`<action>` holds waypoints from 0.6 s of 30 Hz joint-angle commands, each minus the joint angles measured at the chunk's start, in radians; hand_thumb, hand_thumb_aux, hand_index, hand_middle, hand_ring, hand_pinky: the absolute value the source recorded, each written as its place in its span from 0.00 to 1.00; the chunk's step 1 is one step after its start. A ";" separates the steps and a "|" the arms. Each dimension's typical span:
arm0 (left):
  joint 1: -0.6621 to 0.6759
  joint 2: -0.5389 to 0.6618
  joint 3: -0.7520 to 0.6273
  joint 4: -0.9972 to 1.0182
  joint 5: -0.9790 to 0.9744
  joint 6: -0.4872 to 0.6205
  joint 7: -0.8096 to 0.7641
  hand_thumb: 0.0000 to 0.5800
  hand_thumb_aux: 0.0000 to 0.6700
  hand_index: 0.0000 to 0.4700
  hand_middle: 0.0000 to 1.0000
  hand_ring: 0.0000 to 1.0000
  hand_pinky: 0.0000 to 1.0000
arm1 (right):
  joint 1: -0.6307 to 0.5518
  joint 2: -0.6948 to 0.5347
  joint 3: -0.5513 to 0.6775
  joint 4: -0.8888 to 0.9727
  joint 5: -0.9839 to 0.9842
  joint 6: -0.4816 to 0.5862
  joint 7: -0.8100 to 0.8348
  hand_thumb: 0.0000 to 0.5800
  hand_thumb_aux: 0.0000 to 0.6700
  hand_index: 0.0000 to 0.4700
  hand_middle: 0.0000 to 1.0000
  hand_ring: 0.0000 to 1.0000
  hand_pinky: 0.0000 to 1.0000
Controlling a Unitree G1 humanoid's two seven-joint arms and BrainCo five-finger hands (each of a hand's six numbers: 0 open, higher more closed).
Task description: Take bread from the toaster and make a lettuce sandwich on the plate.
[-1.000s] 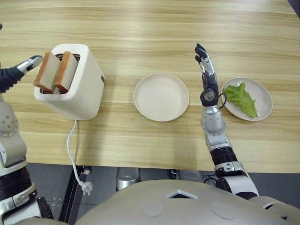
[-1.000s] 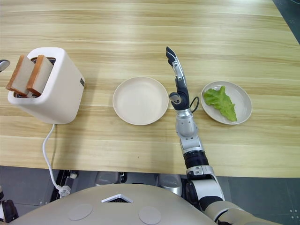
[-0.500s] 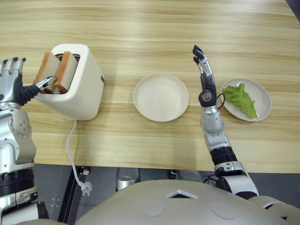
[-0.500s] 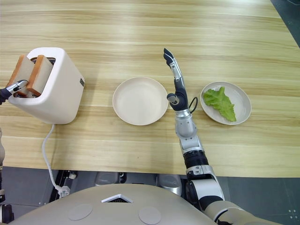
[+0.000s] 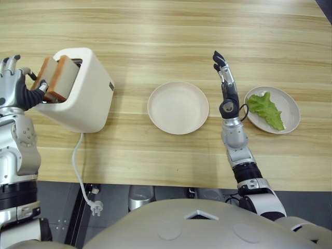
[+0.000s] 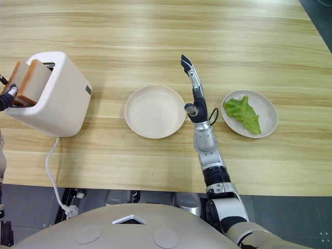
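A white toaster [image 5: 85, 93] stands at the table's left, tipped toward its left side, with two bread slices poking out of its slots. My left hand [image 5: 18, 91] is at the toaster's left, its thumb and fingers still open around the outer slice [image 5: 42, 77]; the inner slice [image 5: 61, 77] sits beside it. The empty beige plate [image 5: 155, 98] lies at the centre. A lettuce leaf [image 5: 267, 109] rests on a second plate [image 5: 291, 104] at the right. My right hand [image 5: 225, 78] is held edge-up over the table between the two plates, fingers straight, holding nothing.
The toaster's white cable [image 5: 78, 155] runs off the near table edge, and its plug [image 5: 96, 207] hangs below. Bare wooden table stretches behind the plates and the toaster.
My left hand came in from the left and reached around the outer bread slice. The toaster has tipped and shifted slightly left. The right hand has barely moved.
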 commanded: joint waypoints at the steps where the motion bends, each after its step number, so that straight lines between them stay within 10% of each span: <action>1: -0.001 0.002 -0.033 0.030 -0.018 -0.003 0.012 1.00 1.00 0.98 0.00 0.00 0.00 | -0.013 0.000 0.004 0.018 -0.009 -0.002 -0.006 0.00 0.00 0.00 0.00 0.00 0.00; 17: 0.005 -0.030 -0.119 0.033 -0.066 -0.026 0.017 1.00 1.00 0.98 0.00 0.00 0.00 | -0.018 0.001 0.006 0.022 -0.030 0.000 -0.025 0.00 0.00 0.00 0.00 0.00 0.00; 18: 0.005 -0.031 -0.117 0.029 -0.072 -0.025 0.015 1.00 1.00 0.98 0.47 0.47 0.47 | -0.018 0.001 0.005 0.022 -0.031 0.000 -0.025 0.00 0.00 0.00 0.00 0.00 0.00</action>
